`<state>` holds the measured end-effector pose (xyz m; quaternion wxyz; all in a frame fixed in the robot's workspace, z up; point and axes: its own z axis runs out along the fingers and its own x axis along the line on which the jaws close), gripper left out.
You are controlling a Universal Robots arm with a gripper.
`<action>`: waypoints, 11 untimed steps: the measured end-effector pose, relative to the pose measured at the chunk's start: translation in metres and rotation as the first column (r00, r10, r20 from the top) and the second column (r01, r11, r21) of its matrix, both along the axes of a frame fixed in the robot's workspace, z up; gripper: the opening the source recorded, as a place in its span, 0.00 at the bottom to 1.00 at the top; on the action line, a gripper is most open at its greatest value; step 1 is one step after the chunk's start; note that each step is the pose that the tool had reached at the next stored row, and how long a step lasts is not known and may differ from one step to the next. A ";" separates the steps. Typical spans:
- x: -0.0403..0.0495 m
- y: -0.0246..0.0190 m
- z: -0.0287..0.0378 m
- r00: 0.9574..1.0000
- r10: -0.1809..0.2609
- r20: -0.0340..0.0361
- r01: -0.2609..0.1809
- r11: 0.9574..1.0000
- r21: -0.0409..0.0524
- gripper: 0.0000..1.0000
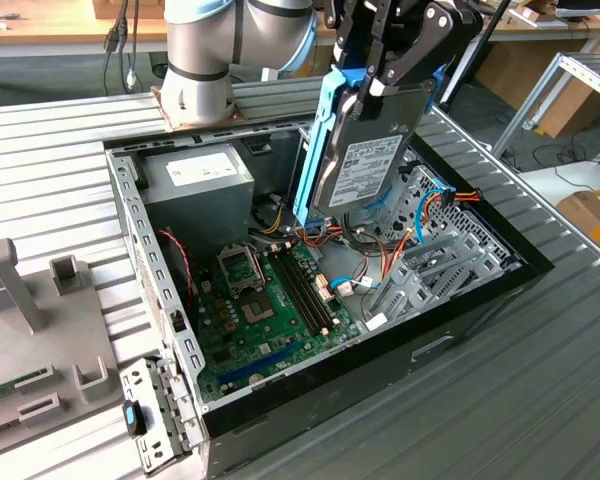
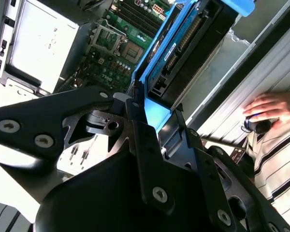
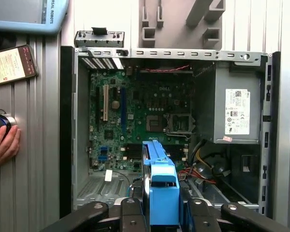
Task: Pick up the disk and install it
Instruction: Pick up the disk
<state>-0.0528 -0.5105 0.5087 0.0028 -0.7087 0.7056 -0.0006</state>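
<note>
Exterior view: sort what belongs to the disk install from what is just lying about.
Job: the disk, held in the gripper above the open computer case; the metal bay inside it.
Lying about: grey fixture block on the exterior view's left; cardboard box on its right.

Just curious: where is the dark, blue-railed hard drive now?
In the exterior view, the dark blue-railed disk hangs on edge in the black tool, above the open computer case.
</note>
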 end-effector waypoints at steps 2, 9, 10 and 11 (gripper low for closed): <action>0.0026 -0.0033 -0.0004 1.000 0.000 0.000 0.000 1.000 -0.001 0.36; 0.0112 -0.0318 -0.0036 1.000 0.000 0.000 0.000 1.000 -0.003 0.36; 0.0126 -0.0321 -0.0038 1.000 -0.002 0.000 0.002 1.000 -0.005 0.36; 0.0177 -0.0322 -0.0044 1.000 -0.006 0.000 0.006 1.000 -0.007 0.36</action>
